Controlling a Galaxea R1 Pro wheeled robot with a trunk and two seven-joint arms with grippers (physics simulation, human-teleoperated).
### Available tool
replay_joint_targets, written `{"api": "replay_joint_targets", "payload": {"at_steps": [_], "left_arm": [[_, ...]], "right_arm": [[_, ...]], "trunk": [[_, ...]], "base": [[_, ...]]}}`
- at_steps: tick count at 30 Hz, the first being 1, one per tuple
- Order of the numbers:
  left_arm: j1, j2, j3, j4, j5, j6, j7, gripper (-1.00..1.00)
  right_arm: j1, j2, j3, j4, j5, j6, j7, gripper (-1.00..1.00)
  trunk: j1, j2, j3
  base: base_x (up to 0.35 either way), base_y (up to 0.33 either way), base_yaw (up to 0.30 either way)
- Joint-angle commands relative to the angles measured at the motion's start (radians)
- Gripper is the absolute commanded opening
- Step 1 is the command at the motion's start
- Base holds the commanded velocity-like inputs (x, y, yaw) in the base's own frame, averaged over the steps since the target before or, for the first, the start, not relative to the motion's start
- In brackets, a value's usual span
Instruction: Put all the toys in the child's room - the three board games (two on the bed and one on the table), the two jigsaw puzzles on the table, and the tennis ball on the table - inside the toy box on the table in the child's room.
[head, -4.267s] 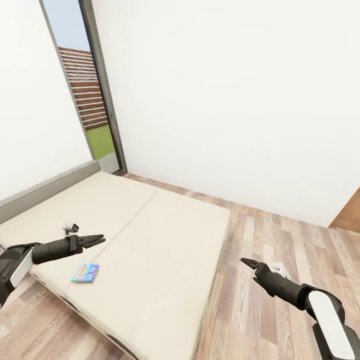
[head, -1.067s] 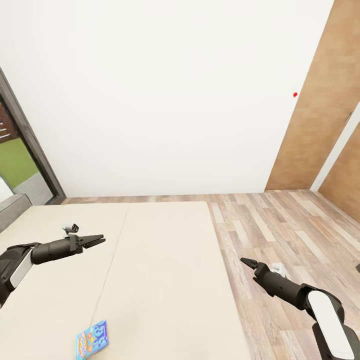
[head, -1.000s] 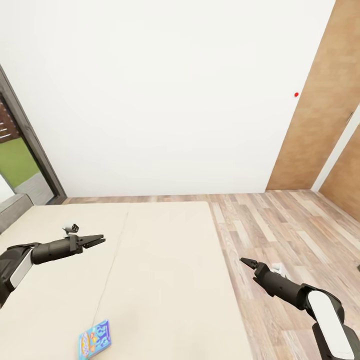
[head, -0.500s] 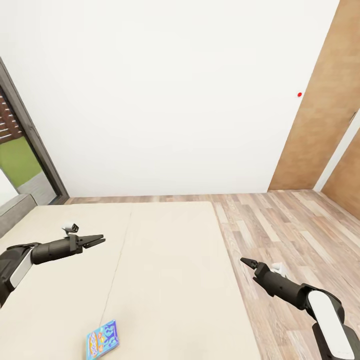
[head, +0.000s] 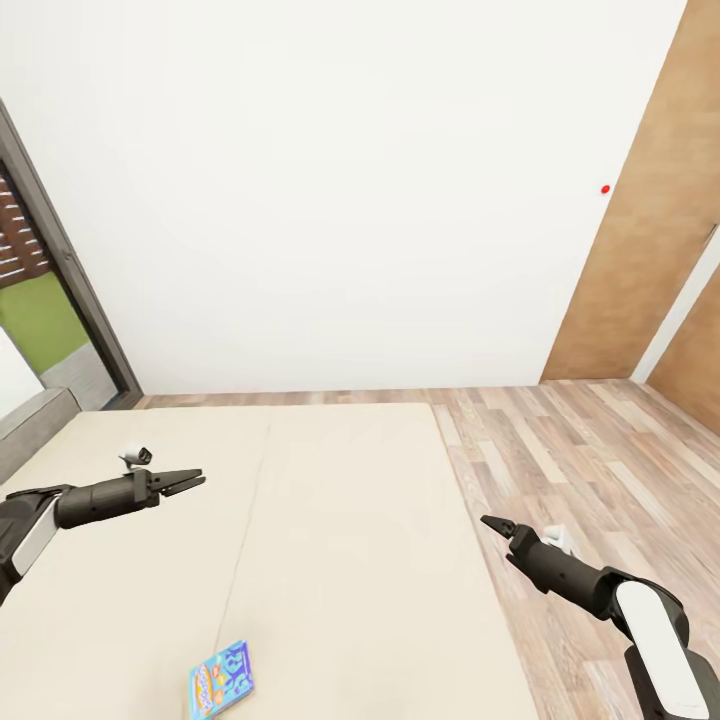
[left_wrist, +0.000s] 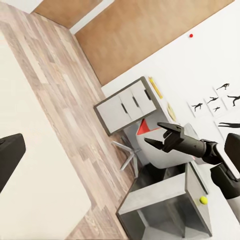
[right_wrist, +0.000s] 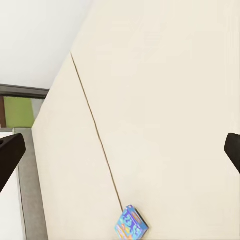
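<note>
A small blue board game (head: 221, 678) lies flat on the beige bed (head: 350, 520), close to its near edge; the right wrist view has it too (right_wrist: 131, 224). My left gripper (head: 198, 482) hovers open and empty over the mattress, up and to the left of the game. Over the bed's right edge my right gripper (head: 490, 523) hangs open and empty; it also appears in the left wrist view (left_wrist: 154, 134). The tennis ball (left_wrist: 203, 200) sits on the light grey section of the table (left_wrist: 165, 200). Behind the right gripper stands a pale shape that may be the toy box; I cannot tell.
Wood-plank floor (head: 580, 450) runs along the bed's right side to brown wooden panels (head: 640, 250). A dark-framed glass door (head: 60, 290) stands at the left beside the grey headboard (head: 30, 425). A white chair (left_wrist: 145, 127) stands by the drawer unit (left_wrist: 125, 107).
The whole view swung right over the past seconds and now drifts slightly back left, so the blue game shifts right in the picture. Both arms hold their pose, grippers unchanged.
</note>
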Motion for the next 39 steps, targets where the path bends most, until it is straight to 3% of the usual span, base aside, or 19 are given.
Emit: {"api": "replay_joint_targets", "payload": {"at_steps": [1,29,39], "left_arm": [[-0.001,0.001,-0.005,0.000,0.007,0.011,-0.001,1.00],[-0.001,0.002,-0.005,0.000,0.007,0.011,-0.001,1.00],[-0.001,0.002,-0.006,0.000,0.007,0.010,0.001,1.00]], "right_arm": [[-0.001,0.000,-0.001,-0.001,-0.010,0.004,-0.010,1.00],[-0.001,0.000,0.000,-0.001,-0.010,0.004,-0.010,1.00],[-0.001,0.000,0.000,-0.003,-0.010,0.004,-0.010,1.00]], "trunk": [[0.001,-0.002,-0.002],[0.001,-0.002,-0.002],[0.001,-0.002,-0.002]], "base": [[0.000,0.043,0.000],[0.000,0.150,0.000],[0.000,0.013,0.000]]}}
